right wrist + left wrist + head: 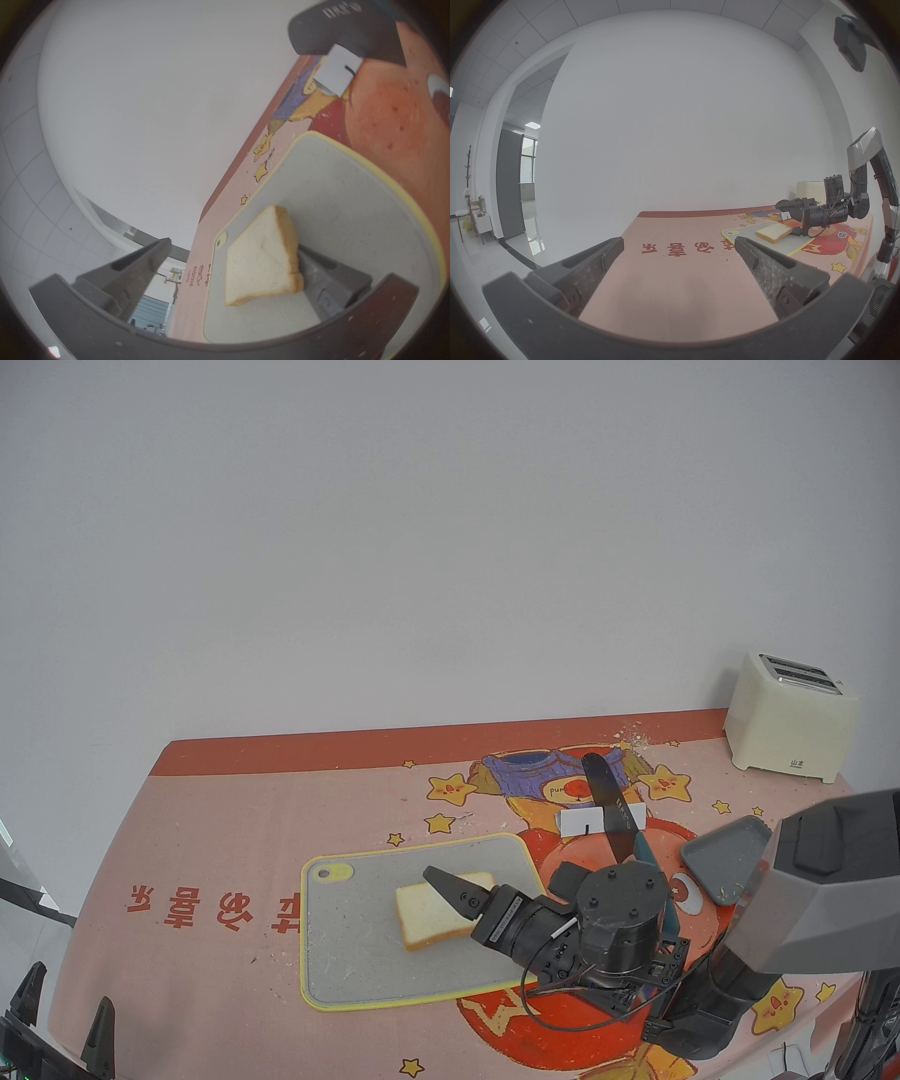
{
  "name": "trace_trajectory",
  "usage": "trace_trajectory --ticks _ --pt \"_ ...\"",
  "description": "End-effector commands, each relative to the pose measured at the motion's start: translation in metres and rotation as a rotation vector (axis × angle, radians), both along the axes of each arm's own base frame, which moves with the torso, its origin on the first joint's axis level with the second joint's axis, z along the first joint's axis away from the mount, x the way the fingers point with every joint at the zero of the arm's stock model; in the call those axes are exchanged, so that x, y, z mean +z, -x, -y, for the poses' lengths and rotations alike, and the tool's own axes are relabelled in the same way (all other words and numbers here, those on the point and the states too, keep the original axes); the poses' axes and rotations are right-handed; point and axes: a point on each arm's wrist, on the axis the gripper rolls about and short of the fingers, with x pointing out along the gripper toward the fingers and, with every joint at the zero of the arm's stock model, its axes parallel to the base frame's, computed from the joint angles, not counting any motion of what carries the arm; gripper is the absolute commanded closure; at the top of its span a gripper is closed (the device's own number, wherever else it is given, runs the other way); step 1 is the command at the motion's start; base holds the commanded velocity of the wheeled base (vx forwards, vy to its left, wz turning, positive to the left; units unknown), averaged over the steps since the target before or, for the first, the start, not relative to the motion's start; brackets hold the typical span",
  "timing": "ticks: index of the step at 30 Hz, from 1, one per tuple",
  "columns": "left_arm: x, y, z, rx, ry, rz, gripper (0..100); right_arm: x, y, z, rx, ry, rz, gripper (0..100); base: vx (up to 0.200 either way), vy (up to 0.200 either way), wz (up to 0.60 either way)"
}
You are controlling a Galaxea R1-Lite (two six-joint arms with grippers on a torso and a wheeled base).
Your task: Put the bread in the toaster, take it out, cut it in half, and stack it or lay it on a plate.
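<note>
In the head view the bread lies on the cutting board at the frame's centre, probably because that flat spot suits both gripping and cutting. The toaster stands at the far right edge, and the knife and plate lie right of centre. The right tool straddles the slice, spread wide and pinching nothing. The left tool sits spread and empty at the lower left.

In the left wrist view the left tool gapes over the bare desk, well apart from the bread.

In the right wrist view the bread lies flat on the board between the wide-spread fingers of the right tool.
</note>
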Motion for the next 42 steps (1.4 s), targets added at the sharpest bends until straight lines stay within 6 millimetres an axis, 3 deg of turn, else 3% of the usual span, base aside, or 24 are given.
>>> trace_trajectory --ticks 1,6,18,28,34,42 --pt "-0.005 -0.001 0.0 0.001 -0.001 -0.018 0 -0.003 0.011 0.011 0.017 0.088 0.01 0 0.0 0.0 0.0" --pt "-0.005 -0.001 0.0 0.001 0.001 -0.018 0 -0.01 0.023 0.012 0.106 0.259 0.085 0 0.0 0.0 0.0" --pt "-0.005 -0.001 0.0 0.001 0.001 -0.018 0 0.002 0.036 -0.008 0.219 0.32 0.215 0 0.0 0.0 0.0" --pt "-0.005 -0.001 0.0 0.001 0.001 -0.018 0 0.035 0.019 0.016 0.154 0.469 0.256 0 0.0 0.0 0.0" --pt "-0.005 -0.001 0.0 0.001 0.001 -0.018 0 0.039 0.007 0.028 0.133 0.552 0.306 0 0.0 0.0 0.0" --pt "-0.005 -0.001 0.0 0.001 0.002 -0.02 0 0.051 0.005 0.023 0.122 0.515 0.343 0 0.0 0.0 0.0"
